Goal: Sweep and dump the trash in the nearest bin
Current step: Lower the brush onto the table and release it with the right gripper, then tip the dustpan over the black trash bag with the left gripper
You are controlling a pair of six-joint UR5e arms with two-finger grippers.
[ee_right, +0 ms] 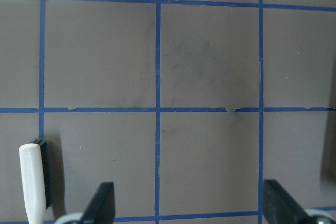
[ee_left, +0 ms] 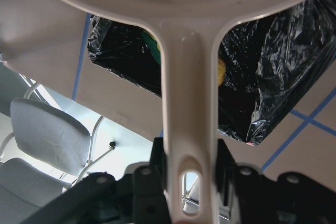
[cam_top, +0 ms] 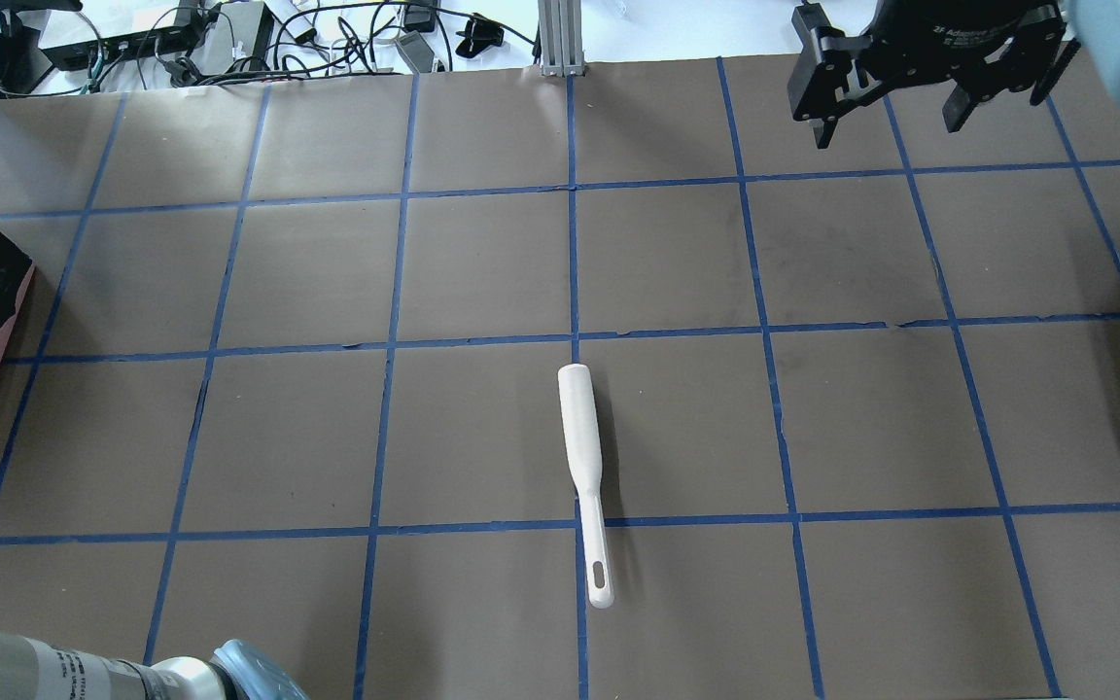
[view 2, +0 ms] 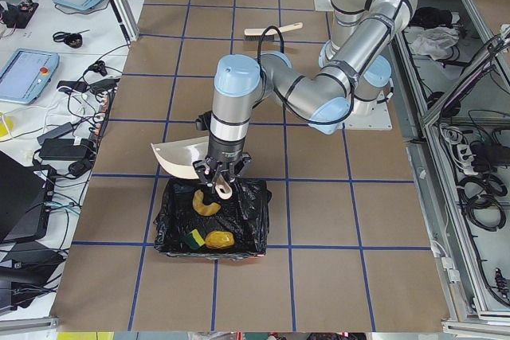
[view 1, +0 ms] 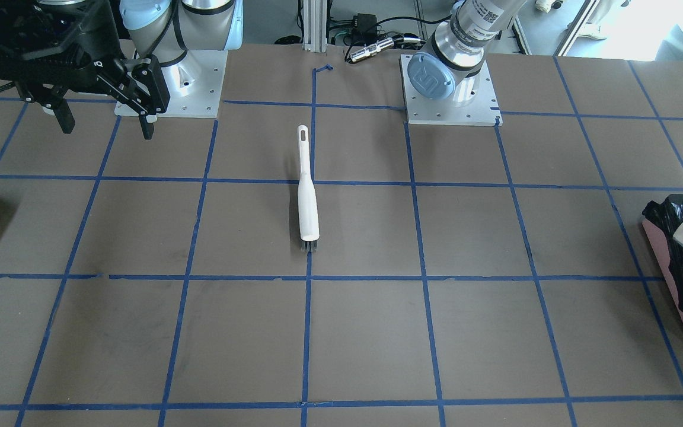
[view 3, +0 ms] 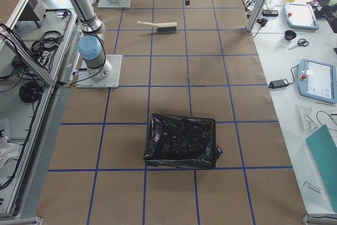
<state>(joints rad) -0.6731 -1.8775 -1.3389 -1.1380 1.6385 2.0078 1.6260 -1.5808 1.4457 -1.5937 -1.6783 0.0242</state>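
Note:
The bin [view 2: 255,220], salmon-pink with a black bag liner, stands at the table's left end. All three pieces of trash show inside it: the squash slice [view 2: 205,203], the yellow-green sponge block [view 2: 194,239] and the orange-brown lump [view 2: 218,239]. My left gripper [view 2: 224,181] is shut on the handle [ee_left: 188,129] of the white dustpan [view 2: 179,157], which is tilted over the bin. My right gripper [cam_top: 895,122] hangs open and empty above the table's far right part, well away from the white brush [cam_top: 584,467].
The brush [view 1: 307,196] lies flat near the table's middle, handle toward the robot. A black-bagged container [view 3: 181,140] stands at the right end. The bin [view 1: 661,249] also shows at the front view's right edge. Cables lie beyond the far edge.

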